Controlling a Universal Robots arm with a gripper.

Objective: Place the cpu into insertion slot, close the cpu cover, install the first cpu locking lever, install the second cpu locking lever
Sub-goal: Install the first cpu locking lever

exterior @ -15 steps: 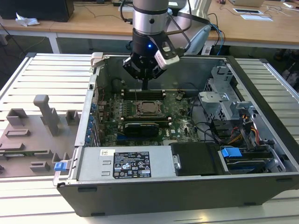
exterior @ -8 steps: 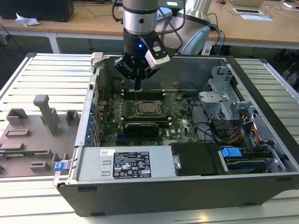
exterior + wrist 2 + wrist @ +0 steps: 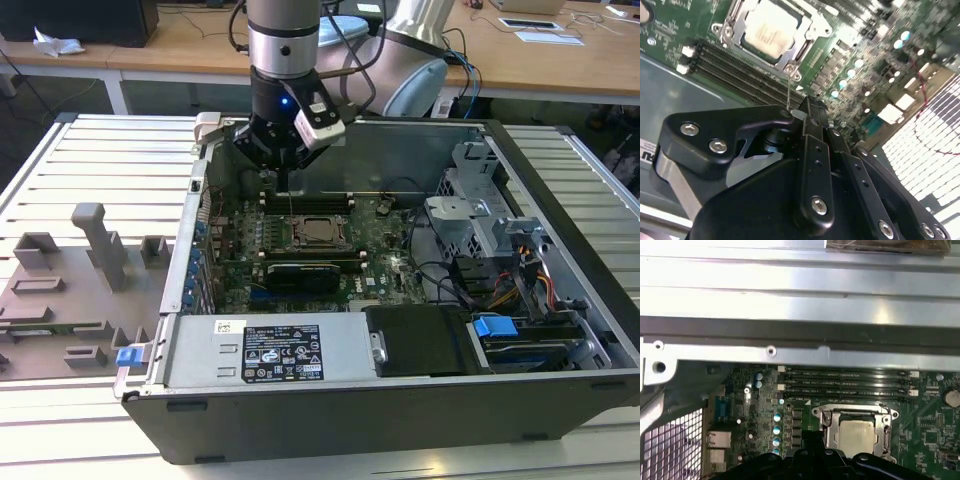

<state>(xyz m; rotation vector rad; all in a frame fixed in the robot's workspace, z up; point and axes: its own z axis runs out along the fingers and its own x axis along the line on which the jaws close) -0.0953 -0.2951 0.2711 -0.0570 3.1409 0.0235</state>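
Exterior view: bright, even overhead room light. Shadows inside the open computer case (image 3: 300, 420) are short and soft, and the motherboard (image 3: 330, 250) reads darker than the pale table (image 3: 90, 160) around it. First wrist view: hard glare on the slatted metal table top, nearly washed white, with the board below dimmer. Second wrist view: the cpu (image 3: 771, 31) top shines pale and overexposed, and the perforated panel (image 3: 935, 130) is blown out white. The gripper (image 3: 807, 106) sits close to the lens, black with little detail; distant components are smeared.
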